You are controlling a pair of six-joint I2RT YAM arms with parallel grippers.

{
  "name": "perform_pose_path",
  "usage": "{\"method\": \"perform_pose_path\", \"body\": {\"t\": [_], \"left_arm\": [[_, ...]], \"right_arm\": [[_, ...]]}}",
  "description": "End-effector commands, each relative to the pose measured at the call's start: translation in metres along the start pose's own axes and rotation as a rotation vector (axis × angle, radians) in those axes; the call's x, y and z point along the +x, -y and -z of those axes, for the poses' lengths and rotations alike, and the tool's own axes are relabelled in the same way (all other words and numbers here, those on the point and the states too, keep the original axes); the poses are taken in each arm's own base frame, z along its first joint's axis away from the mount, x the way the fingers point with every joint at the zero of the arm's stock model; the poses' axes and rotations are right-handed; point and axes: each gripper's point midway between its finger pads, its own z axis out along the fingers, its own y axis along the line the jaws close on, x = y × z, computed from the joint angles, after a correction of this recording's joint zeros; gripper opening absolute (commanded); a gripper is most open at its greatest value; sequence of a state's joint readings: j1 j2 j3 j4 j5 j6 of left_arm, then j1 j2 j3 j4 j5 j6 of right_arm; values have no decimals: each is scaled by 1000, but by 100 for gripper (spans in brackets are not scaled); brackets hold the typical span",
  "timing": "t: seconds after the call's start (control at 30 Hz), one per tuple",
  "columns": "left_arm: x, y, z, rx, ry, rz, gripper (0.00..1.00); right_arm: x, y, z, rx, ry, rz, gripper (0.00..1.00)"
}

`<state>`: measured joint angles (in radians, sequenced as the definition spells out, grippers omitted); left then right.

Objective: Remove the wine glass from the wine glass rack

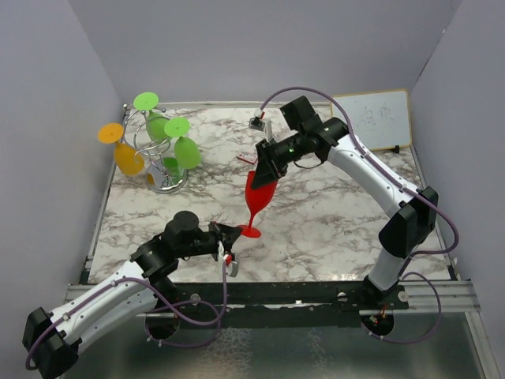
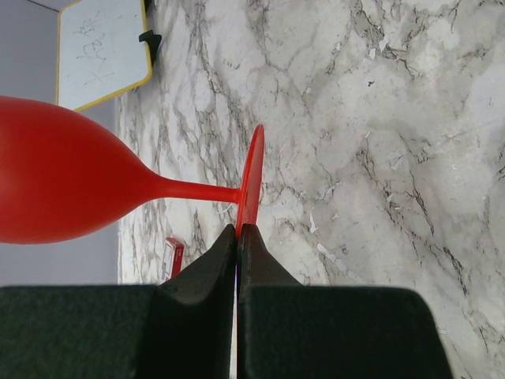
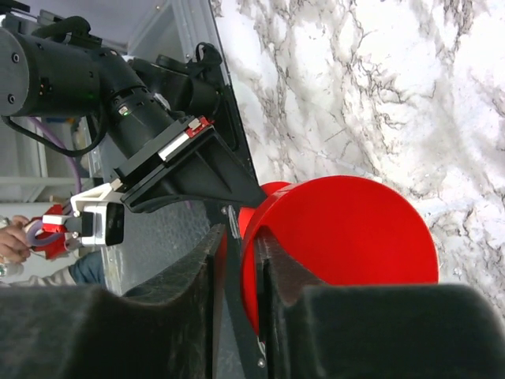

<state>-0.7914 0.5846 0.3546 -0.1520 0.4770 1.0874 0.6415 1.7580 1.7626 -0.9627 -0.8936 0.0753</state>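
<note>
- Position: the red plastic wine glass [image 1: 259,193] is held up near the middle of the marble-patterned tabletop [image 1: 331,229], well apart from the silver wire wine glass rack [image 1: 162,178], which stands in the far-left corner.
- Its long axis runs close to vertical — bowl mouth up, round foot down, clear of the tabletop. The stem leans slightly towards the right arm.
- The left hand [image 2: 238,233] is clenched on the edge of the foot, with the thin red disc pinched between the tips of its two dark fingers.
- The right hand [image 3: 243,237] is at the bowl's rim — one finger inside the bowl, one outside, the wall between them. Whether they press on it I cannot tell.
- On the rack, green and orange wine glasses [image 1: 187,151] hang bowl-down, feet up.
- A white board [image 1: 377,118] sits at the far-right corner.
</note>
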Motion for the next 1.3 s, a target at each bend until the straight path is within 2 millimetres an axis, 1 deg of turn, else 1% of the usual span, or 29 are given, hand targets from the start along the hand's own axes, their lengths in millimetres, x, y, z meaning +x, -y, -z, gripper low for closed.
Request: {"method": "perform_pose_path", "body": {"t": [0.0, 0.07, 0.1, 0.13, 0.17, 0.2, 0.23, 0.27, 0.3, 0.33, 0.37, 0.47, 0.53, 0.6, 0.63, 0.73, 0.87, 0.97, 1.07, 1.13, 1.2, 1.27], "left_arm": [[4, -8, 2, -38, -26, -18, 0], [2, -13, 3, -66, -18, -12, 0], [0, -17, 3, -88, -11, -2, 5], [-2, -21, 4, -112, -2, 5, 15], [-4, -24, 6, -136, 7, 14, 24], [-6, -27, 7, -154, 15, 22, 31], [-7, -29, 8, -171, 21, 28, 45], [-8, -30, 9, -182, 25, 31, 68], [-9, -31, 10, -187, 29, 34, 86], [-9, -31, 10, -191, 29, 35, 97], [-9, -32, 10, -195, 28, 37, 99], [-10, -35, 11, -205, 28, 43, 99], [-11, -40, 12, -226, 34, 60, 99], [-15, -49, 15, -266, 48, 93, 99], [-17, -54, 16, -290, 58, 115, 99], [-22, -75, 24, -388, 92, 221, 99], [-26, -110, 39, -523, 142, 427, 99], [-20, -134, 47, -583, 145, 576, 99], [4, -162, 61, -721, 109, 781, 99], [17, -177, 72, -792, 76, 858, 99], [25, -181, 77, -821, 39, 874, 99], [28, -183, 83, -853, 28, 862, 99]], "right_arm": [[-3, -23, 2, -90, 19, 13, 15], [-5, -21, 3, -60, 28, 20, 8], [-6, -17, 4, -29, 37, 22, 6], [-7, -13, 6, 7, 48, 26, 2], [-9, -9, 9, 50, 63, 36, 1], [-9, -1, 11, 110, 74, 37, 1], [-10, 9, 14, 179, 85, 35, 1], [-9, 24, 19, 273, 97, 28, 1], [-8, 39, 24, 365, 106, 21, 1], [-6, 64, 36, 520, 120, 3, 1], [-4, 81, 47, 642, 131, -12, 1], [8, 125, 86, 975, 185, -69, 1], [13, 143, 116, 1168, 261, -105, 1], [20, 158, 144, 1296, 335, -177, 1], [24, 167, 156, 1318, 365, -225, 1], [37, 195, 189, 1306, 449, -367, 1], [49, 219, 228, 1380, 539, -473, 1], [55, 238, 254, 1426, 592, -547, 1], [61, 259, 269, 1453, 613, -617, 1], [61, 269, 277, 1465, 616, -635, 1], [61, 278, 284, 1489, 618, -652, 1], [63, 286, 287, 1493, 613, -665, 1]]}}
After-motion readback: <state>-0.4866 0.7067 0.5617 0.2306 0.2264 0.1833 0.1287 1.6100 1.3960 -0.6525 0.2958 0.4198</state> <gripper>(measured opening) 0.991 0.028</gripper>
